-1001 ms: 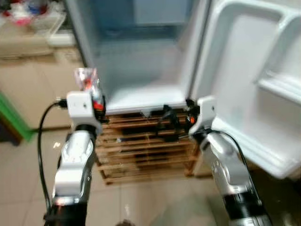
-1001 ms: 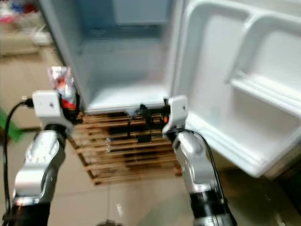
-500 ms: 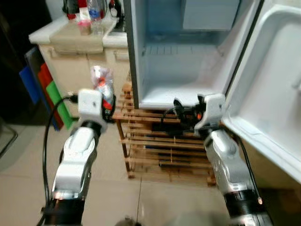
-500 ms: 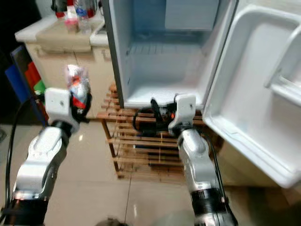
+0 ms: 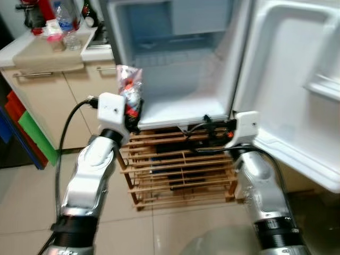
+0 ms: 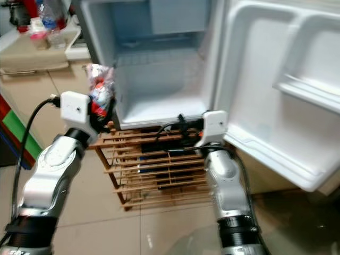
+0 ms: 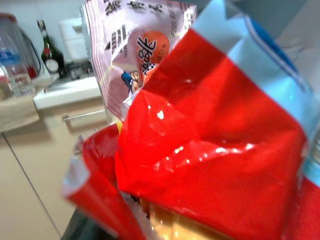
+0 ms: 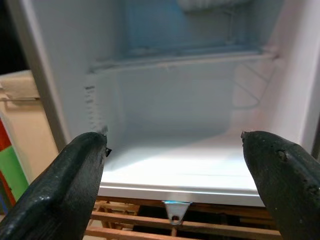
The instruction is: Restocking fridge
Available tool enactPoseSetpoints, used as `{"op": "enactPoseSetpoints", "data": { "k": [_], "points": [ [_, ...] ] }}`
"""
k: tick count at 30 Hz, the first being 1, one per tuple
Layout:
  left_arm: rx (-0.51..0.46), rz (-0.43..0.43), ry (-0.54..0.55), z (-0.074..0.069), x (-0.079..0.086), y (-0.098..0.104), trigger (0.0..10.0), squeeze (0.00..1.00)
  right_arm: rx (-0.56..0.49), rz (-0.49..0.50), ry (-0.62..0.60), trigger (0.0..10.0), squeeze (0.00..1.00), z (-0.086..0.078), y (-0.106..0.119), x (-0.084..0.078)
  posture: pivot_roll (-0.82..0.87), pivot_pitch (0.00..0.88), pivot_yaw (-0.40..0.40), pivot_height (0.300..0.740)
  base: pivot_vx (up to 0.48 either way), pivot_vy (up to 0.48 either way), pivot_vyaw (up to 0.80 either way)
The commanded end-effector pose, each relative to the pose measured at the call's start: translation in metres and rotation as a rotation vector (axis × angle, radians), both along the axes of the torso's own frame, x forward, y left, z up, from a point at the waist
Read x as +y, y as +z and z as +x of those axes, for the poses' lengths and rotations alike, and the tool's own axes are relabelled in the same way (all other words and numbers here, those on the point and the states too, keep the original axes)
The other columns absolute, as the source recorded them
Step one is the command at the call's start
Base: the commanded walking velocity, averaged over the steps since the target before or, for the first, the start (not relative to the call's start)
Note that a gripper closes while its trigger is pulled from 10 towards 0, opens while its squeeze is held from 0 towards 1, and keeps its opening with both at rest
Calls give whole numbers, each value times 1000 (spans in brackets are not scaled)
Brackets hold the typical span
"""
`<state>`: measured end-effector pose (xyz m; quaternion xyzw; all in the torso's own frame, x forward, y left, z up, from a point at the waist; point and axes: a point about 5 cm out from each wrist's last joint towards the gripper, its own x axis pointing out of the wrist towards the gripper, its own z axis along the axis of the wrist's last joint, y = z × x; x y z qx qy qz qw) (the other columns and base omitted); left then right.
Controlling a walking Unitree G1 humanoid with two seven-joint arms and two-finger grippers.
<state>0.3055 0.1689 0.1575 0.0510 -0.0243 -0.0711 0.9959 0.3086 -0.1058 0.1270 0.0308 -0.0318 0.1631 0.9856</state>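
Snack packet pinched in my left gripper, held up at the mouth of the open mini fridge.

The snack packet (image 5: 129, 85), crinkled red and clear plastic with printed characters and a cartoon face, is clamped between the fingers of my left gripper (image 5: 130, 106) and stands up above my wrist, just in front of the left edge of the fridge (image 5: 175, 69) opening. My right gripper (image 5: 210, 130) hangs low at the front lip of the fridge floor, its two black fingers (image 8: 60, 190) spread wide with nothing between them, pointing into the bare white compartment. The fridge door (image 5: 297, 79) is swung wide to my right, its shelves moulded in white. The fridge sits on a slatted wooden rack (image 5: 175, 170). Off to my left stands a beige cabinet (image 5: 48, 101) with bottles (image 5: 66, 24) on its counter.
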Motion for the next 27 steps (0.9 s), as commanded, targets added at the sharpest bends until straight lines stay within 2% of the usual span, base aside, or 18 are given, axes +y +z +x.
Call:
{"op": "enactPoseSetpoints", "data": {
  "k": [1, 9, 16, 19, 23, 24, 27],
  "points": [
    [-43, -11, -45, 2, -13, 10, 10000, 0, -3, -21, -34, 10000, 0, 1, 0, -12, -41, 0, 60, 740, 461, 0, 0],
    [-46, -7, -96, 4, -17, 11, 10000, 0, -9, -19, -18, 10000, 0, 0, 0, -9, -40, 0, 57, 740, 464, 0, 0],
    [-61, -36, -87, 6, -16, 17, 10000, 0, -13, -14, 8, 10000, 0, -2, 1, -6, -44, 0, 58, 740, 463, 0, 0],
    [-83, -30, -46, 8, -12, 23, 10000, 0, -22, -19, 56, 10000, 0, -7, 3, 0, -45, 0, 54, 740, 322, 0, 0],
    [-94, -6, -17, 25, -4, 37, 10000, 0, -25, -21, 143, 10000, 0, -18, 10, 9, -48, 19, 56, 740, 0, 0, 0],
    [-84, 18, -19, 34, -3, 40, 10000, 0, -20, -16, 167, 10000, 0, -22, 12, 10, -51, 38, 63, 740, 0, 0, 0],
    [-70, 41, -22, 42, -3, 42, 10000, 0, -14, -16, 193, 10000, 0, -27, 14, 11, -61, 54, 74, 740, 0, 0, 0]
  ]
}}
